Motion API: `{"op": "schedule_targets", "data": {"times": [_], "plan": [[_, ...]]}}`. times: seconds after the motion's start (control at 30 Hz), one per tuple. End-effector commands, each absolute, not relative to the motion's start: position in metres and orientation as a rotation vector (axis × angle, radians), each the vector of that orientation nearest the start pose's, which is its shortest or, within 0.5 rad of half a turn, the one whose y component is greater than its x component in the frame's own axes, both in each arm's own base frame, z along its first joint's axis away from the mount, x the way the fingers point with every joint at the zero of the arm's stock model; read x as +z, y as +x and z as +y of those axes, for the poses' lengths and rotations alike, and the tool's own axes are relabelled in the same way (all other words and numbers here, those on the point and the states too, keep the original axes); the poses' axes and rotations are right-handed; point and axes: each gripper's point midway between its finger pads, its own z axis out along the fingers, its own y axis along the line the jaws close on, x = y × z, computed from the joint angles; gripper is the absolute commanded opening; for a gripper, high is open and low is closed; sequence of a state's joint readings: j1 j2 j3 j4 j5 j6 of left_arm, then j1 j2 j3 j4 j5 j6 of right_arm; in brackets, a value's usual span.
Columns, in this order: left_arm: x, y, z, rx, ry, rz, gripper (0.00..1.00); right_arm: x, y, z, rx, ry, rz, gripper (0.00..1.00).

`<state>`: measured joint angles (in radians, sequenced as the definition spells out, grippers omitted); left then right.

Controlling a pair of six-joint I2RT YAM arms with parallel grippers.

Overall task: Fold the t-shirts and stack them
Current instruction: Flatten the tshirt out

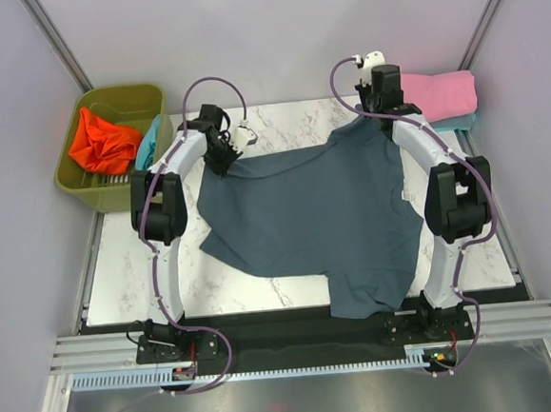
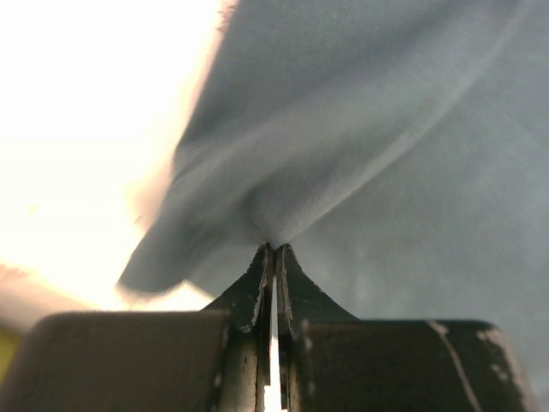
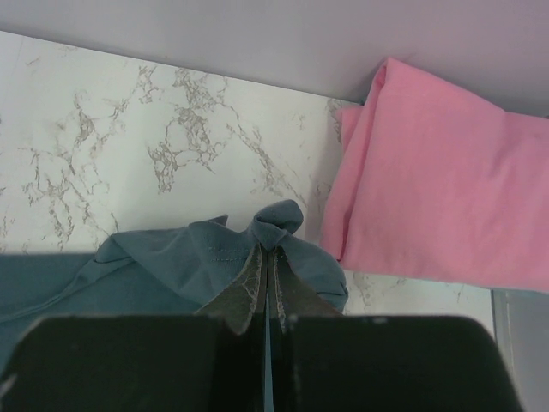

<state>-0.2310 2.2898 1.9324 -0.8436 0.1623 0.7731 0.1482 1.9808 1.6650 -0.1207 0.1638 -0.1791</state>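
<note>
A large slate blue-grey t-shirt (image 1: 315, 217) lies spread across the marble table, one part hanging over the near edge. My left gripper (image 1: 222, 156) is shut on its far left edge; the wrist view shows the cloth (image 2: 360, 154) pinched at the fingertips (image 2: 273, 249). My right gripper (image 1: 382, 110) is shut on its far right corner, a bunched fold (image 3: 274, 225) between the fingers. A folded pink t-shirt (image 1: 438, 93) (image 3: 437, 189) rests on a folded teal one (image 1: 455, 122) at the back right.
An olive-green bin (image 1: 92, 177) at the table's back left corner holds a crumpled orange-red shirt (image 1: 104, 143) and a teal one (image 1: 148, 144). Grey walls enclose the marble table (image 1: 291, 281).
</note>
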Motion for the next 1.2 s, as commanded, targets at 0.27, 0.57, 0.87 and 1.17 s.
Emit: {"op": "schedule_targets", "data": {"times": [0.27,0.57,0.87,1.17], "plan": [[0.241,0.481,-0.118,0.01,1.223,2.048,0.02,0.344,0.513,-0.034,-0.202,0.108,1.758,0.0],[0.365,0.429,-0.138,-0.152,0.995,1.83,0.02,0.495,0.414,-0.08,-0.219,0.219,1.479,0.0],[0.461,0.337,-0.151,-0.239,0.999,1.538,0.02,0.55,0.327,-0.051,-0.07,0.213,1.323,0.0],[0.51,0.223,-0.136,-0.253,0.97,1.339,0.02,0.604,0.183,-0.011,-0.07,0.013,1.135,0.0]]}}
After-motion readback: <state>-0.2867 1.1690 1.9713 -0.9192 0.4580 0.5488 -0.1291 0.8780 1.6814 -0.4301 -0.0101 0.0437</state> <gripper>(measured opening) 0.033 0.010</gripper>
